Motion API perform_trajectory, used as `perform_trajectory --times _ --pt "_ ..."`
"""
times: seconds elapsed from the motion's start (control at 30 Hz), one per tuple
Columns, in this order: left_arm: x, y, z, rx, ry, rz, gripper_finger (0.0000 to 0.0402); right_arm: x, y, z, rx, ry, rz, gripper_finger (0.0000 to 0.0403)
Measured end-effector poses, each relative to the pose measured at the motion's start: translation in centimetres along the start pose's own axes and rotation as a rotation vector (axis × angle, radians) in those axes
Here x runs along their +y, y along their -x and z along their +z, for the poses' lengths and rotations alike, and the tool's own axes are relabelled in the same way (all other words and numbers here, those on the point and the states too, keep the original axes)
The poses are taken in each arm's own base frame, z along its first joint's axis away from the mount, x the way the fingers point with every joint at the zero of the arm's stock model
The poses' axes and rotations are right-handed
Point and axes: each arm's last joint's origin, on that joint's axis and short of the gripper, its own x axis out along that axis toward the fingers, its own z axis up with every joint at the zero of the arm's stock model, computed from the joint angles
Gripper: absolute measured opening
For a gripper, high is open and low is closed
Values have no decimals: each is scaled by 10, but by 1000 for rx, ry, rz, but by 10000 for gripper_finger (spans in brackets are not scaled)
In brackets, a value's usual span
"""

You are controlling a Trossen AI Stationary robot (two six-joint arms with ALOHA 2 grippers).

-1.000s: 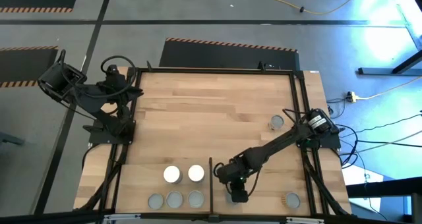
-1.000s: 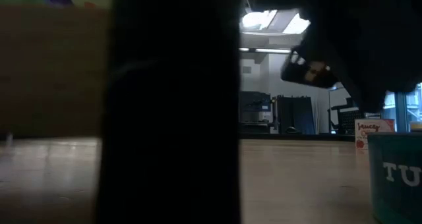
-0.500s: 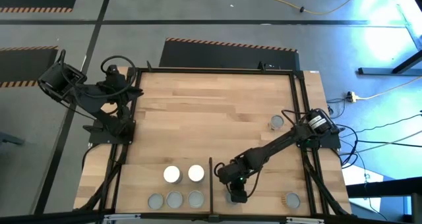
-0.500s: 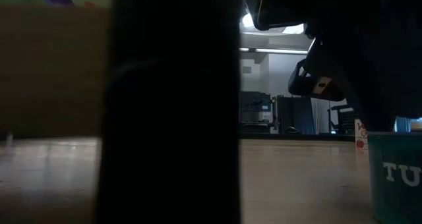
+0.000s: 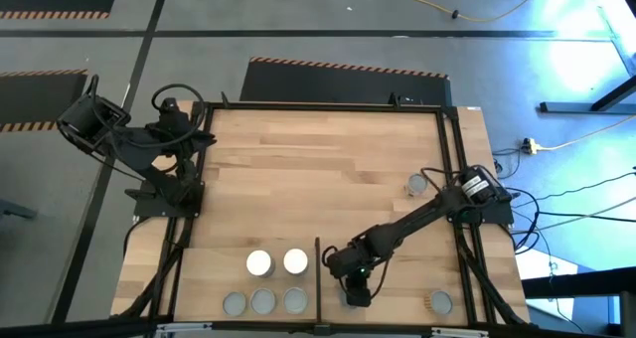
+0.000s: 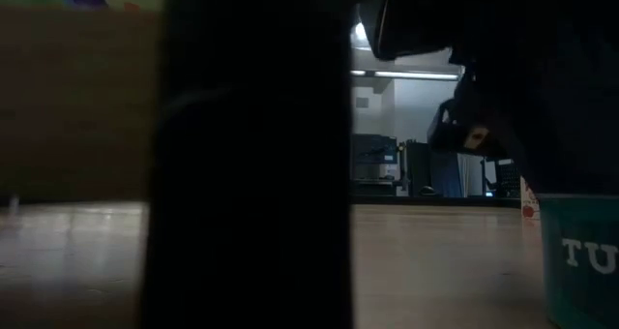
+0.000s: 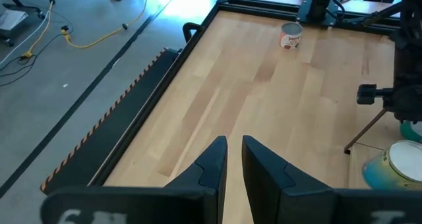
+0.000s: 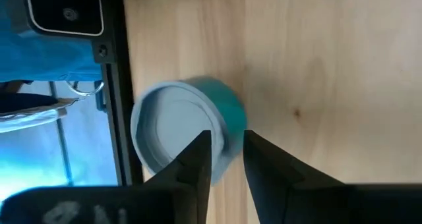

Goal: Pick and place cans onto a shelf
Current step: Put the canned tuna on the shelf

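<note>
My right gripper (image 5: 356, 294) is over the shelf (image 5: 397, 288), close to its front frame and just right of the divider bar (image 5: 317, 263). Its fingers are nearly together, above a teal can with a grey top (image 8: 178, 128) that stands upright on the board (image 6: 580, 261). Three grey-topped cans (image 5: 262, 300) and two white-topped cans (image 5: 276, 263) stand left of the divider. A grey-topped can (image 5: 438, 301) stands at the front right. One can (image 5: 415, 184) stands on the tabletop near the right edge. My left gripper (image 7: 235, 151) is shut and empty at the far left. My right gripper points down over the teal can, with one fingertip (image 8: 201, 145) in front of the can's top rim. I cannot tell whether it touches the can. The can stands on its base on the shelf board.
The shelf's black front frame (image 8: 119, 85) runs right beside the teal can. The wide planked tabletop (image 5: 318, 169) lies between the two arms. The far can also shows in the left wrist view (image 7: 291, 35).
My right gripper has come down toward the teal can and shifted slightly toward the table's near edge. The can has stayed standing where it was.
</note>
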Motion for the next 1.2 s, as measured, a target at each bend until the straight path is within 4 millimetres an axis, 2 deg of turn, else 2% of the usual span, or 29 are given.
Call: perform_trajectory --times 0.53,0.63,0.8,1.2 --pt "0 0 0 0 0 0 41 -4 -11 4 -40 -4 -55 88" --pt "0 0 0 0 0 0 41 -5 -15 5 -40 -3 -49 72" --pt "0 0 0 0 0 0 41 -6 -16 5 -44 0 -54 15" --pt "0 0 0 0 0 0 41 -6 -10 0 -2 -60 -56 10"
